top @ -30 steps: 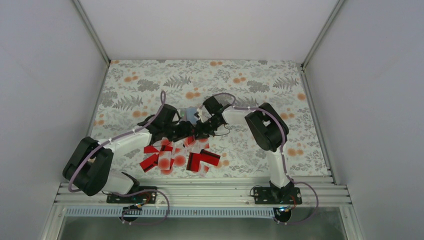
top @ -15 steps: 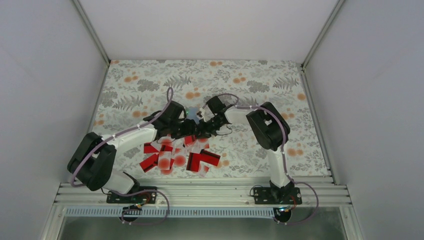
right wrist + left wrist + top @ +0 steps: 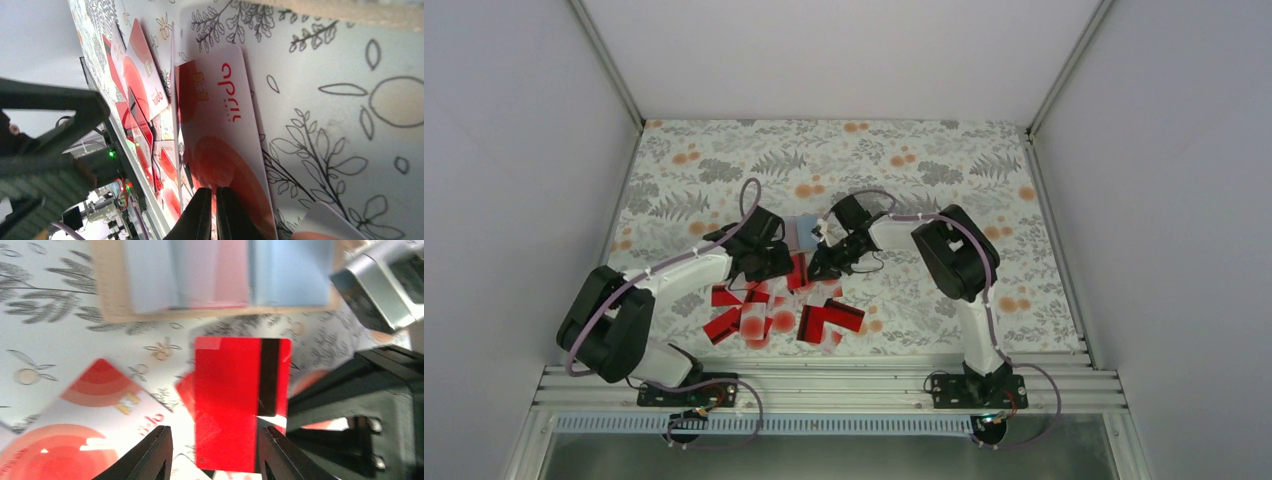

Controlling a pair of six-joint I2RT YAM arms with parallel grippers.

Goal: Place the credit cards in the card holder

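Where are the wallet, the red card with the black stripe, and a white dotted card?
card holder (image 3: 292,270), left wrist view, on its blue-grey inner face.
red striped card (image 3: 227,400), left wrist view, on its red face.
white dotted card (image 3: 225,130), right wrist view, on its middle.

Bench (image 3: 904,160): white cloth, grey ferns, orange blooms.
Surround: plain white panel walls (image 3: 514,150).
Near edge: ribbed aluminium rail (image 3: 844,385).

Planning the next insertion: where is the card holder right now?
In the top view, the card holder lies open just left of centre, directly beyond the scattered credit cards.
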